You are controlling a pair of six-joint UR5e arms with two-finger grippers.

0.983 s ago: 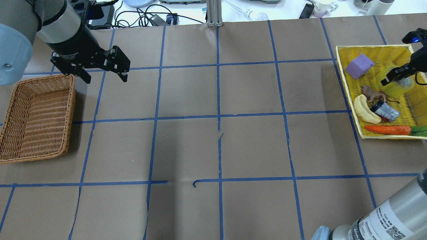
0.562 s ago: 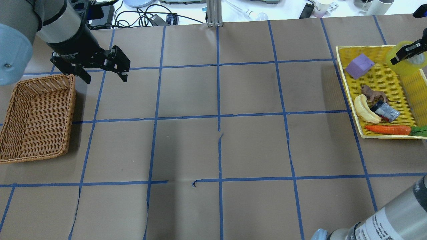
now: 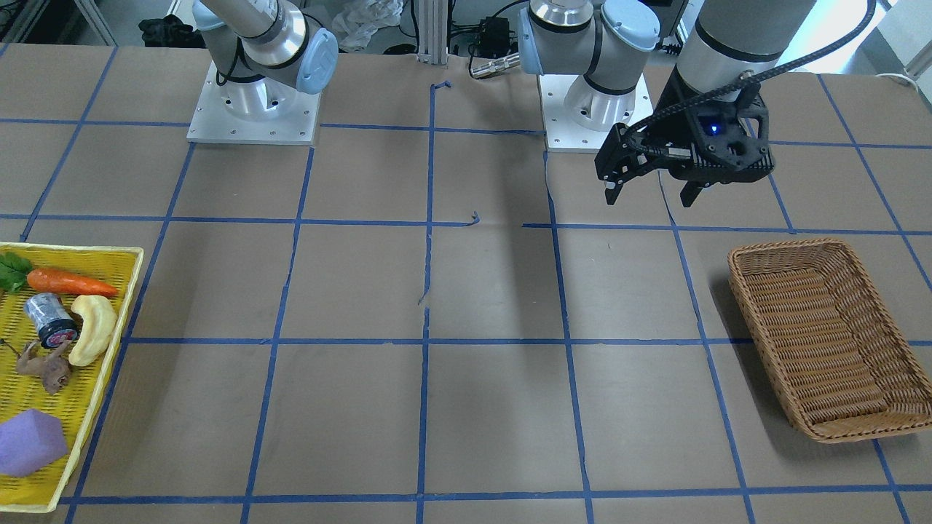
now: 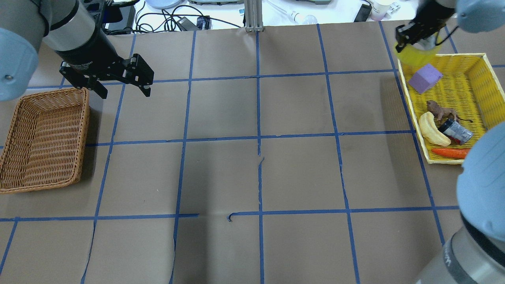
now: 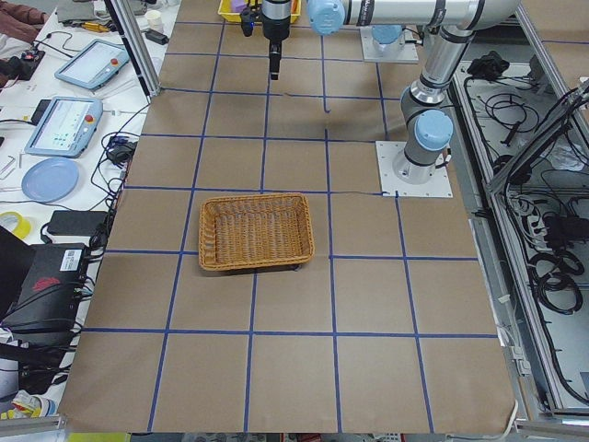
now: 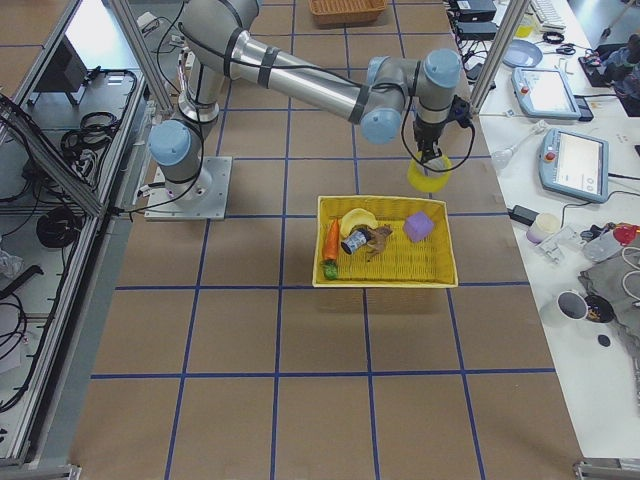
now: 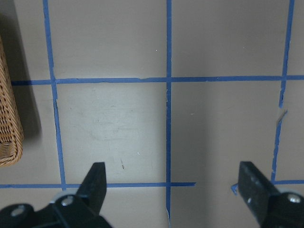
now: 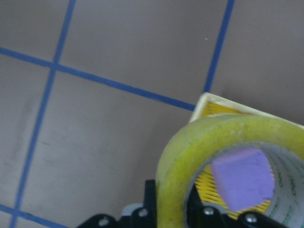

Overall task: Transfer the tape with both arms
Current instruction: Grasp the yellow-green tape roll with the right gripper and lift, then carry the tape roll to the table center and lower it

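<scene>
The tape, a yellow translucent roll, hangs in the air over the far left corner of the yellow tray. My right gripper is shut on the roll's wall. In the right wrist view the tape fills the lower right, with my right gripper clamped on its rim and the purple block showing through its core. The exterior right view shows the tape just beyond the tray. My left gripper is open and empty, above the table beside the wicker basket; its jaws are wide apart in the left wrist view.
The tray holds a purple block, toy animal, banana, grey can and carrot. The basket stands at the robot's left end. A metal post and cables lie along the far edge.
My right gripper has lifted the tape out of the tray and carried it up and to the tray's far left corner. The left arm has not moved.
</scene>
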